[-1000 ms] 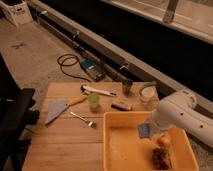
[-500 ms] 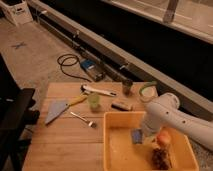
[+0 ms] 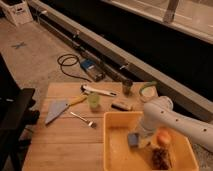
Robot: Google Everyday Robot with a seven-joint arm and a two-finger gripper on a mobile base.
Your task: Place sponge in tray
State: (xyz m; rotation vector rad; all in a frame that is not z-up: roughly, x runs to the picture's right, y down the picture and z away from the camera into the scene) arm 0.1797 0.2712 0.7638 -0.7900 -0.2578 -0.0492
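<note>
The yellow tray (image 3: 107,145) sits on the right front part of the wooden table. The blue-grey sponge (image 3: 133,139) is inside the tray, low near its floor, left of centre. My gripper (image 3: 143,134) reaches down into the tray from the white arm (image 3: 165,117), right beside the sponge and touching or nearly touching it. Whether it still holds the sponge I cannot tell. An orange fruit (image 3: 164,137) and a brown lumpy cluster (image 3: 160,157) lie in the tray to the right of the sponge.
On the table behind the tray are a green cup (image 3: 93,101), a brown bar (image 3: 121,105), a dark can (image 3: 127,86), a bowl (image 3: 146,91), a white tool (image 3: 100,91), a scraper (image 3: 57,110) and a fork (image 3: 82,119). A black chair (image 3: 15,117) stands left.
The arm has swung left and down into the tray, carrying the sponge from above the tray's far edge to low near its floor.
</note>
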